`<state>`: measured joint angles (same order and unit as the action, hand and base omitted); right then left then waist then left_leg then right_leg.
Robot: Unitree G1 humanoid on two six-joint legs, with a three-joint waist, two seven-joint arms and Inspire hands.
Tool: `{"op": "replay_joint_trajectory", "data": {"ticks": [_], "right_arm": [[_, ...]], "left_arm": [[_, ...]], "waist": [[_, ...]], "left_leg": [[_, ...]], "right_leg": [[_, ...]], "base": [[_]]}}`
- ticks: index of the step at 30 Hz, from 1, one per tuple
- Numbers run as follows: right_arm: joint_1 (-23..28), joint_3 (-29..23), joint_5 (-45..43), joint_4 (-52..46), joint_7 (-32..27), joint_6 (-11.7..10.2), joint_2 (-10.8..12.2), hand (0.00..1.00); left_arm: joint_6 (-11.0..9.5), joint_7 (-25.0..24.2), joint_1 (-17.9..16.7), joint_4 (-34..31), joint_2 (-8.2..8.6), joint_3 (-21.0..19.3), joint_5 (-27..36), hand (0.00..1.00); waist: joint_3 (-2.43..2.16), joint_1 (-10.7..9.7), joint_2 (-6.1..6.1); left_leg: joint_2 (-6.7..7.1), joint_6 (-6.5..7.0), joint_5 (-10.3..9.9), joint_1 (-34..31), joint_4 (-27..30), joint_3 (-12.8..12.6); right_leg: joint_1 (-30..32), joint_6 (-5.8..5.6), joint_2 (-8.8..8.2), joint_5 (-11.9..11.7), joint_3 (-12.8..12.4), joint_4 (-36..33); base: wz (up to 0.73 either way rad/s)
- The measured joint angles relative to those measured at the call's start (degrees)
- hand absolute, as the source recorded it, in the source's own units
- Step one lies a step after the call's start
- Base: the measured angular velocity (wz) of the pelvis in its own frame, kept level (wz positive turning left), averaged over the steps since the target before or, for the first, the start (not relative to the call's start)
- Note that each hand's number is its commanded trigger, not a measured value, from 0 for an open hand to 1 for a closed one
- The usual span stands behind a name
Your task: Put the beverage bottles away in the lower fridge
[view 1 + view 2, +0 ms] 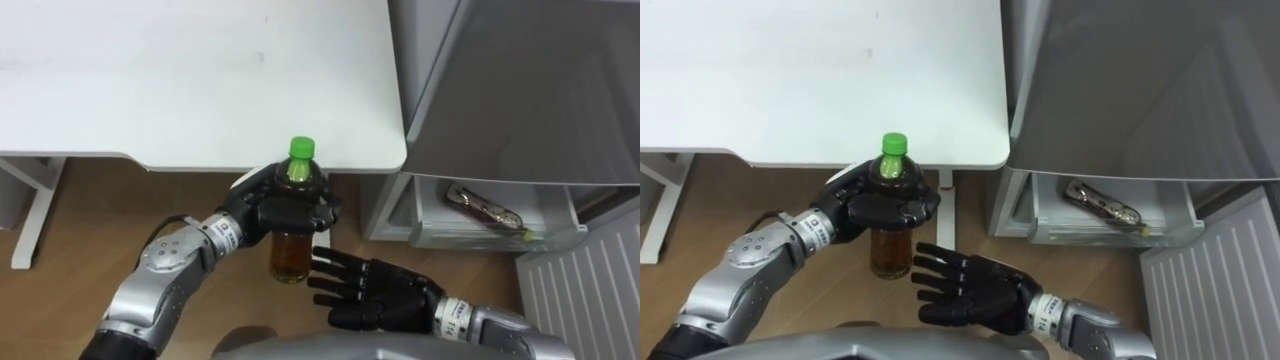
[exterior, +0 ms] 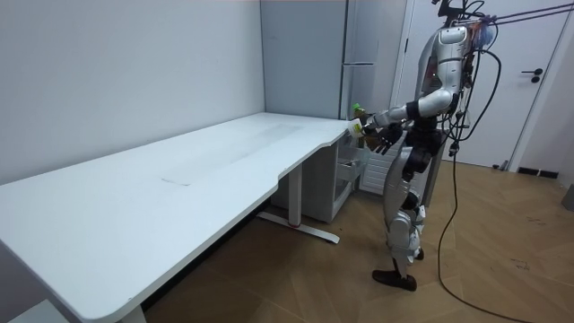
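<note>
Left hand point(image 1: 285, 208), its arm stretching in from seven o'clock, is curling round the bottle point(image 1: 290, 258); right hand point(image 1: 388, 297), at five o'clock of it, is spreading straight fingers.

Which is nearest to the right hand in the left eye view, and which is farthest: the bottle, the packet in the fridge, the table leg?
1. The bottle, just left of the right hand.
2. The packet, upper right, in the fridge.
3. The table leg, far left.

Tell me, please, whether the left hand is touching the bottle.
Touching: the left eye view shows the left hand curled round the bottle, just below its cap.
</note>
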<state>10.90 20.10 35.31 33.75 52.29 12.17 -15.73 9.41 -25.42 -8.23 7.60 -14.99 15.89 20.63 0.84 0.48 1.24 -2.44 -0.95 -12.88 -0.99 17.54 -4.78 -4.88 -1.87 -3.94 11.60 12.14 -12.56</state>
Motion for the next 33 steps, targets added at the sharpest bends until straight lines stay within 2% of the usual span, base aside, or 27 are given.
{"op": "replay_joint_trajectory", "data": {"ticks": [17,25,30,33], "right_arm": [[-0.1,0.6,0.0,-0.1,1.7,0.4,0.0,0.00],[-0.3,0.6,-3.9,-0.1,1.6,0.4,0.5,0.00],[-0.6,2.9,-4.3,-0.1,0.2,0.3,0.2,0.00],[-0.8,4.5,-5.3,-0.1,-1.2,0.3,0.0,0.00]], "left_arm": [[0.0,0.0,0.0,0.0,0.26,0.3,0.0,1.00],[0.0,0.0,-0.4,0.5,-0.03,2.3,-0.1,1.00],[-0.2,0.0,-0.1,3.3,-0.20,4.0,-0.1,1.00],[-0.4,0.2,0.1,5.4,-0.23,5.1,-0.4,1.00]], "waist": [[-0.31,0.1,-0.32],[-0.23,0.3,-0.13],[-0.19,0.5,-0.05],[0.14,0.9,0.25]], "left_leg": [[0.08,-0.01,0.0,0.2,-0.2,0.0],[0.10,-0.01,0.0,0.3,-0.6,-0.1],[0.10,-0.01,0.0,0.4,-0.4,-0.3],[0.05,-0.02,0.0,0.3,-0.5,-0.4]], "right_leg": [[0.0,-0.03,-0.02,0.0,0.0,0.2],[-0.1,-0.03,-0.01,0.0,-0.1,0.6],[-0.1,-0.03,0.03,0.0,-0.4,0.7],[0.1,-0.04,0.02,0.0,-0.4,0.2]], "base": [[0.00],[0.00],[-0.01],[0.00]]}}
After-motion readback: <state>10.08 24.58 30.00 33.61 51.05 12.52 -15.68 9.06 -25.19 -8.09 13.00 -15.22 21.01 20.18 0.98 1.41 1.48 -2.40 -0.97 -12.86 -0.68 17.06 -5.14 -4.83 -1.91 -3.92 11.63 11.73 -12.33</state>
